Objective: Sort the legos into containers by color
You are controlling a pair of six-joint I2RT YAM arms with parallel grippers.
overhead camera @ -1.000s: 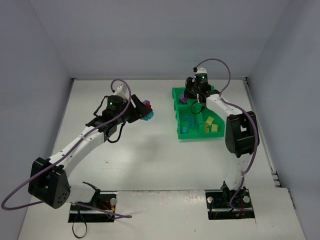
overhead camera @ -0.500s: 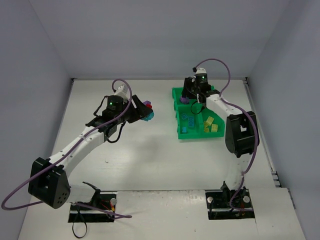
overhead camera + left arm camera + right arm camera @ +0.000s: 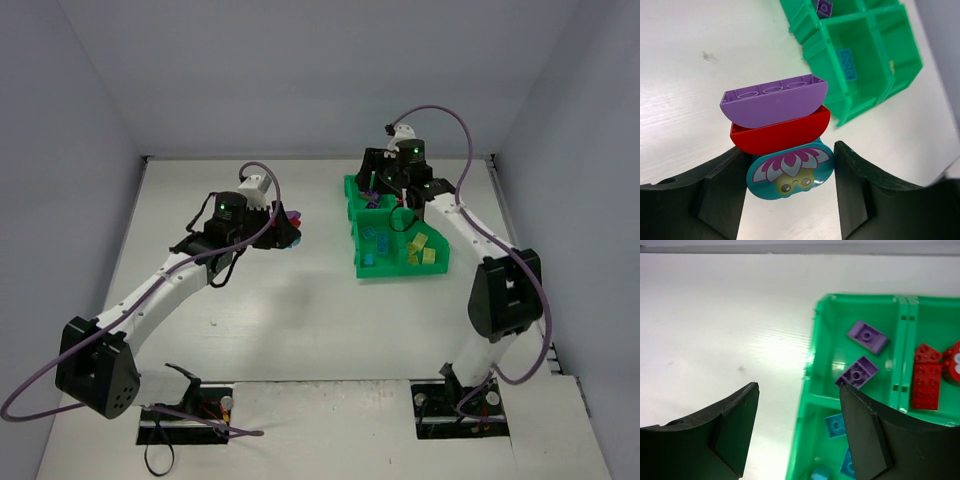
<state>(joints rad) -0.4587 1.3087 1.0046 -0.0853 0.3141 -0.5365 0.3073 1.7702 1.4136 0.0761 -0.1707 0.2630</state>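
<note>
My left gripper (image 3: 285,225) (image 3: 789,167) is shut on a stack of legos: a purple curved brick (image 3: 772,100) on a red one (image 3: 780,134) on a teal brick with a flower face (image 3: 790,172). It holds the stack left of the green tray (image 3: 400,272). My right gripper (image 3: 376,188) (image 3: 798,387) is open and empty above the tray's far left corner (image 3: 855,297). Below it, two purple legos (image 3: 867,336) lie in one compartment, red legos (image 3: 926,380) in the one beside it, and blue legos (image 3: 836,425) in the nearer one. Yellow-green legos (image 3: 420,248) lie in the near right compartment.
The tray also shows in the left wrist view (image 3: 860,102), with a purple lego (image 3: 824,7) and a blue lego (image 3: 846,64) inside. White walls close the table at the back and both sides. The right arm's elbow (image 3: 505,295) hangs right of the tray.
My right gripper has risen and opened over the tray; the purple lego seen at its tips is no longer there. Its elbow swung right. My left gripper drew back slightly with the stack.
</note>
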